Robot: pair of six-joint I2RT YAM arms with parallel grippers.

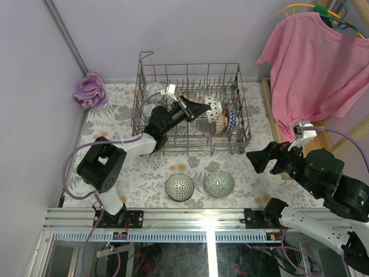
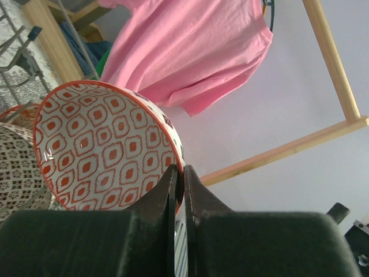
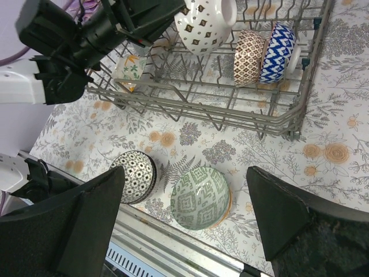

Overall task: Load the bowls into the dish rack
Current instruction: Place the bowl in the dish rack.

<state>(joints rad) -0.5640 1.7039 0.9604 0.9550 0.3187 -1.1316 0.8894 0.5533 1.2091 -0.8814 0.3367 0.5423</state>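
The grey wire dish rack (image 1: pixel 196 151) stands at the back middle of the table. My left gripper (image 1: pixel 202 108) reaches into it, shut on the rim of a bowl that is red-and-white inside (image 2: pixel 104 150) and white with dark diamonds outside (image 3: pixel 202 20). That bowl hangs tilted on edge beside a brown patterned bowl (image 3: pixel 249 55) and a blue zigzag bowl (image 3: pixel 277 49), both standing in the tines. A floral bowl (image 3: pixel 128 69) sits at the rack's left end. In front of the rack, a black-and-white bowl (image 1: pixel 180 187) and a pale green bowl (image 1: pixel 219 184) rest on the table. My right gripper (image 1: pixel 259 158) hovers open above and right of the green bowl (image 3: pixel 200 197).
A pink shirt (image 1: pixel 311 63) hangs on a wooden frame at the right. A crumpled purple cloth (image 1: pixel 90 91) lies at the back left corner. The metal rail (image 1: pixel 190 216) with the arm bases runs along the near table edge.
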